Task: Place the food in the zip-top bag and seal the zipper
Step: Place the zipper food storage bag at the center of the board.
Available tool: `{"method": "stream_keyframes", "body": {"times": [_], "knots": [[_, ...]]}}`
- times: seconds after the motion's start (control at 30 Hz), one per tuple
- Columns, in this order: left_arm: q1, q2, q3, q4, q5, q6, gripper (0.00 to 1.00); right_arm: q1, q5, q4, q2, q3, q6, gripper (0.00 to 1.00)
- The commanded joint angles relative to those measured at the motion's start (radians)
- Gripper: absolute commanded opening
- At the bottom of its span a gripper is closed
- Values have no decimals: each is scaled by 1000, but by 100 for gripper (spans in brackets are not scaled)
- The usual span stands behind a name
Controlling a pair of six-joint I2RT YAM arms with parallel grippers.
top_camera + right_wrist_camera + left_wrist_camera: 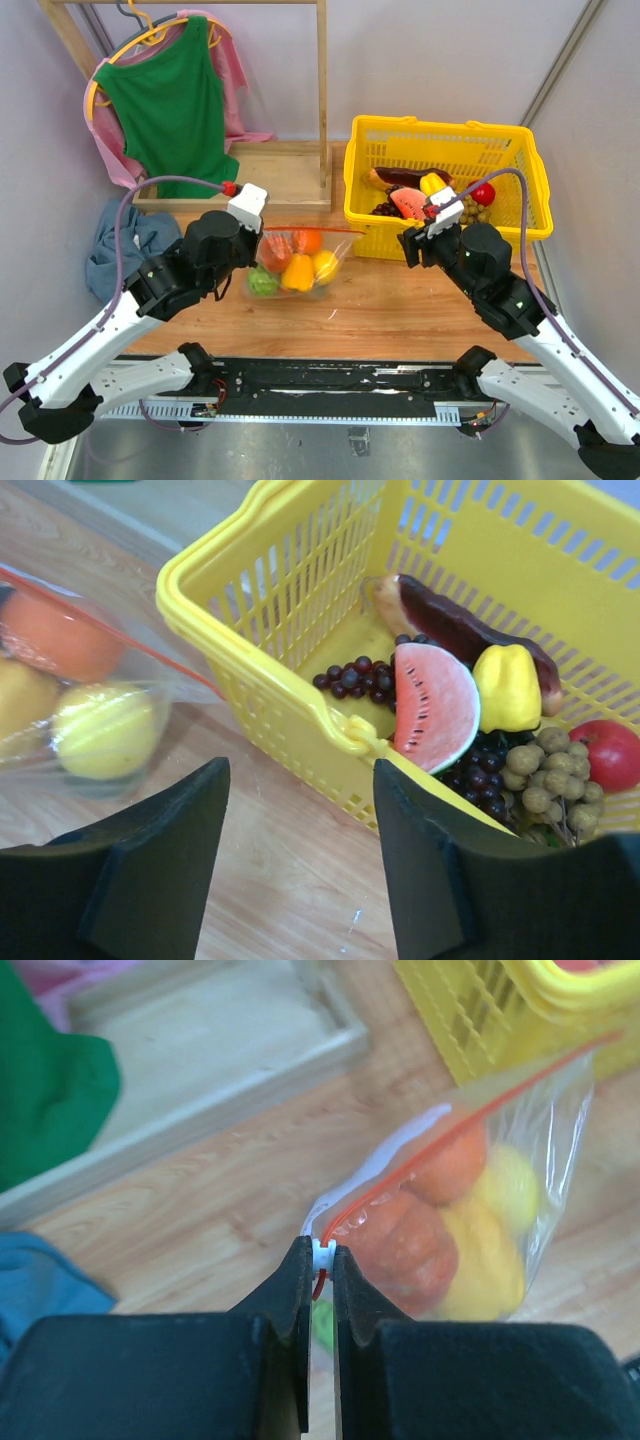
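Zip-top bag (300,262) hanging from the left gripper, off the table (400,310), just left of the yellow basket (447,128), with orange, yellow and green food (298,270) inside. More food still in the basket. Looks like filling is over and the zipper has been run along; hard to tell if the zipper (450,1130) is pressed closed. Next: back the right gripper away, set the bag down and let go. Left gripper (322,1252) pressed together on the bag's corner, at the zipper end far from the basket. Right gripper (300,775) spread wide, holding nothing, hanging just in front of the basket.
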Motion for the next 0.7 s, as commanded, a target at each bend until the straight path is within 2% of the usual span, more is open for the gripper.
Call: {"method": "stream_keyframes", "body": {"times": [0.0, 0.13, 0.23, 0.3, 0.43, 0.5, 0.6, 0.67], "knots": [[1, 34, 82, 34, -259, 24, 0, -9, 103, 50, -37, -19, -8, 66], [57, 86, 121, 44, -376, 9, 0, -10, 154, 52, -59, -26, -12, 76], [93, 98, 116, 29, -399, -55, 0, -9, 197, 40, -84, -30, -29, 82], [93, 79, 82, 18, -297, -100, 0, -9, 220, 27, -111, -28, -44, 85], [92, 32, -6, 10, -61, -224, 0, -10, 255, 21, -168, -52, -64, 98], [92, -3, -49, 7, 15, -298, 1, -9, 266, 21, -191, -62, -67, 98], [93, -70, -116, 4, 68, -376, 0, -9, 326, 20, -221, -73, -66, 98], [92, -104, -127, -54, 6, -445, 0, -9, 338, 19, -241, -80, -66, 98]]}}
